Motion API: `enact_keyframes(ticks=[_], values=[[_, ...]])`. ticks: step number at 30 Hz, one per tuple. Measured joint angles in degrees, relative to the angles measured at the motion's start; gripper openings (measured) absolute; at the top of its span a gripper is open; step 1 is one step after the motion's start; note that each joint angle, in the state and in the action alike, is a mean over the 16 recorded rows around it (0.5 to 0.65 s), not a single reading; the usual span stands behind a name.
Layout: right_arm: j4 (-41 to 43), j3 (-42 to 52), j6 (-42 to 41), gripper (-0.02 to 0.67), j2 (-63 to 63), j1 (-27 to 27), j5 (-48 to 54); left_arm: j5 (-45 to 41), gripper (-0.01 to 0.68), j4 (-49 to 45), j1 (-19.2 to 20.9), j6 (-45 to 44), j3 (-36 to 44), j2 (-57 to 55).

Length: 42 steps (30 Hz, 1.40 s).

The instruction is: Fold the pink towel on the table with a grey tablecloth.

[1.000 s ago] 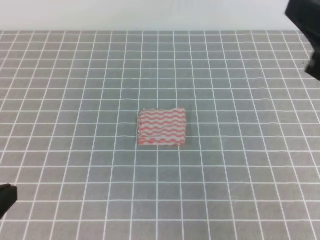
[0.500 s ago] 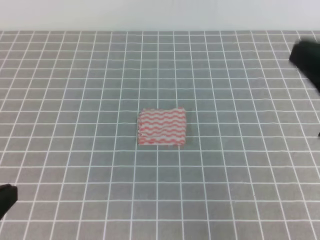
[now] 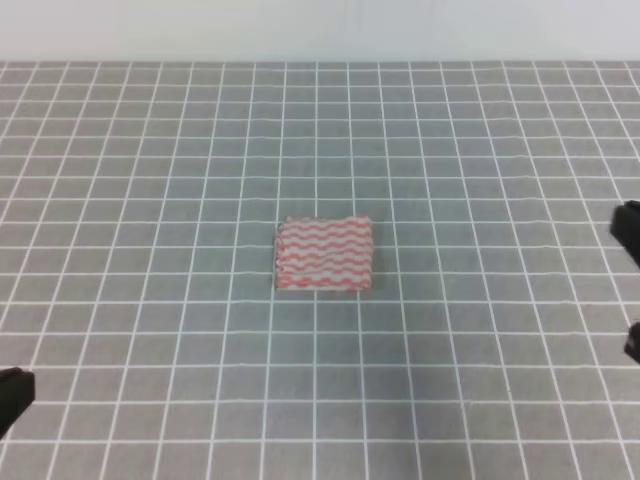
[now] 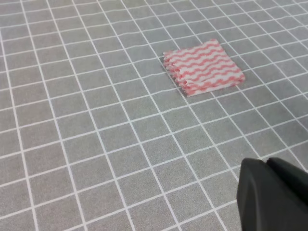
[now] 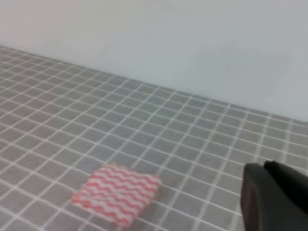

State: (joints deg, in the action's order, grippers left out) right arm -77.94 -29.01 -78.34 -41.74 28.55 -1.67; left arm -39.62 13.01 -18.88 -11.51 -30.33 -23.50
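**Mia:** What do you see from high up?

**Ben:** The pink towel [image 3: 324, 254] lies in the middle of the picture. It has pink and white wavy stripes. It looks like a small folded pad, a bit wider than tall, flat on the table with a grey tablecloth [image 3: 150, 180]. The cloth has thin white lines that make squares all over.

**Mia:** Are the robot's hands there?

**Ben:** Just bits. A dark piece of the left gripper [image 3: 12, 393] peeks in at the lower left edge. A dark piece of the right gripper [image 3: 629, 270] peeks in at the right edge. Both are far from the towel. I cannot tell if the fingers are apart or together.

**Mia:** And the left wrist view?

**Ben:** The towel [image 4: 203, 67] sits in the upper right part. Its near left edge shows stacked layers with zigzag tips. The left gripper [image 4: 272, 195] is a black shape in the lower right corner, well away from the towel. It holds nothing, and I cannot tell how its fingers stand.

**Mia:** And the right wrist view?

**Ben:** It is blurry. The towel [image 5: 117, 192] is at the lower left, on the grey squares [image 5: 144, 125]. The right gripper [image 5: 274, 195] is a dark shape at the lower right, apart from the towel. Its fingers are too unclear to tell. A pale wall [image 5: 168, 38] fills the top.
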Motion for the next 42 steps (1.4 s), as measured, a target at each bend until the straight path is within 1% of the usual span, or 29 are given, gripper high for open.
enact_keyframes(ticks=[5, 11, 17, 19, 21, 23, 25, 33, 36, 39, 42], values=[[0.21, 4.19, 0.00, -0.018, 5.88, -2.77, -2.77, -0.01, -0.003, 0.00, 0.00, 0.00, 0.00, 0.00], [0.12, 9.72, 0.00, -0.018, 14.91, -8.49, -4.25, 0.08, -0.002, 0.02, 0.01, -0.04, -0.02, -0.15], [-0.37, 14.69, 0.03, -0.018, 22.29, -13.65, -3.53, -0.04, -0.002, 0.01, 0.00, -0.01, -0.01, -0.05], [0.69, 16.16, 0.72, -0.018, 24.04, -14.64, -3.23, 0.00, -0.002, 0.01, 0.00, -0.02, -0.01, -0.05], [3.79, 17.54, 3.45, -0.018, 25.51, -15.19, -3.27, 0.00, -0.002, 0.01, 0.00, -0.02, -0.01, 0.00], [9.24, 18.86, 9.02, -0.018, 26.78, -15.62, -3.49, 0.00, -0.002, 0.01, 0.00, -0.02, -0.01, 0.00], [17.17, 20.18, 17.10, -0.018, 28.06, -16.39, -3.28, 0.00, -0.002, 0.01, 0.00, -0.02, -0.01, 0.00], [57.40, 24.38, 58.68, -0.018, 34.33, -21.71, 5.06, 0.11, -0.002, 0.03, 0.01, -0.06, -0.03, -0.15], [70.23, 25.57, 72.72, -0.018, 36.47, -23.98, 8.87, 0.07, -0.002, 0.03, 0.01, -0.05, -0.03, -0.20], [77.80, 26.65, 81.19, -0.018, 38.15, -25.97, 13.00, 0.07, -0.002, 0.03, 0.01, -0.05, -0.03, -0.20], [79.53, 27.38, 83.24, -0.018, 39.30, -27.07, 16.18, 0.03, -0.002, 0.02, 0.01, -0.04, -0.02, -0.15]])
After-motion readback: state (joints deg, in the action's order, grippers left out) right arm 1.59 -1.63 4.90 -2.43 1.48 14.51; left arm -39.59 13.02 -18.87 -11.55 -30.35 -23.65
